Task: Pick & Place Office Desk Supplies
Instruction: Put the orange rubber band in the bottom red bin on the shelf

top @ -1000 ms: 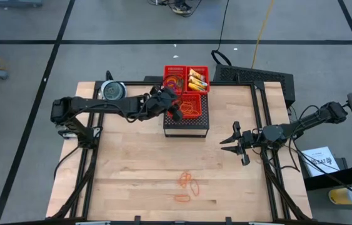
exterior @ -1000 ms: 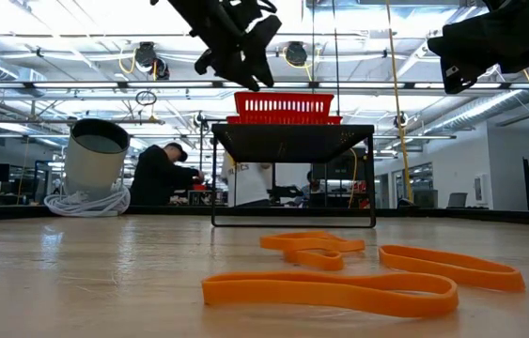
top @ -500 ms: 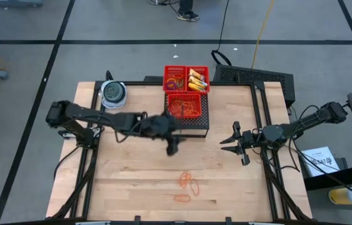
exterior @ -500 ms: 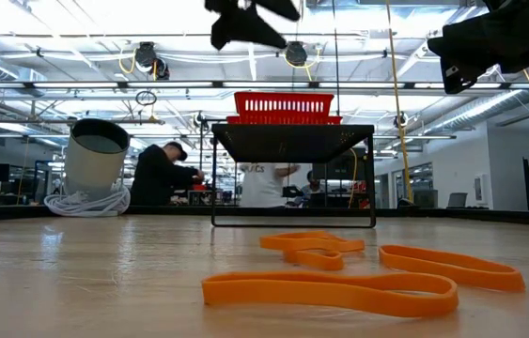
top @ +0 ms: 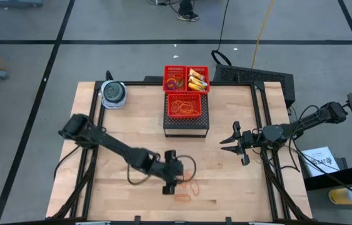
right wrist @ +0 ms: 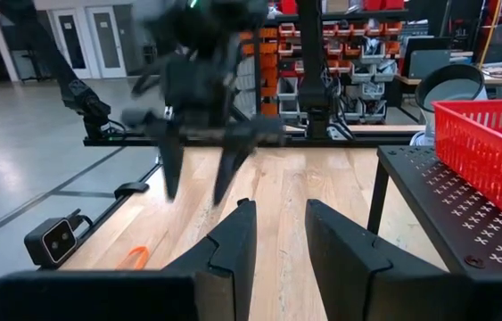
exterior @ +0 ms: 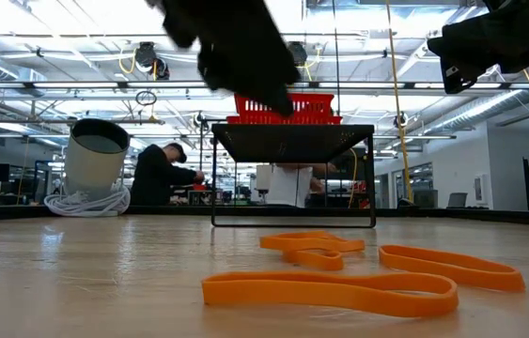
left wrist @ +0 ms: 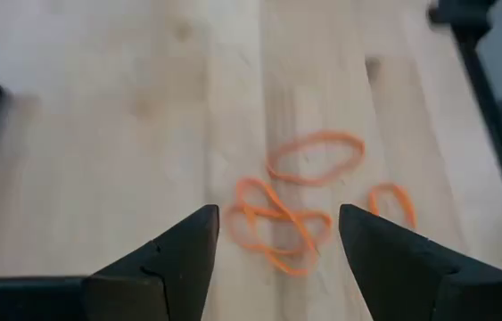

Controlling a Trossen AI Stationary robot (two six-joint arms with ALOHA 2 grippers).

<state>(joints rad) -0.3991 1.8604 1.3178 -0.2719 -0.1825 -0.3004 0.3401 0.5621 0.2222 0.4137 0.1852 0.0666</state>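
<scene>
Left end effector (top: 172, 183) moved from baskets (top: 187, 80) to rubber bands (top: 189, 183).

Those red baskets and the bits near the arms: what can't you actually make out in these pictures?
- Basket contents: too small in the high view; low view sees only the mesh walls from the side.
- Left gripper: a dark blur in the low and right wrist views.
- Rubber bands: the high view's left gripper partly covers them, so the count is unsure.
- Right gripper: cut by the low view's top edge.
</scene>
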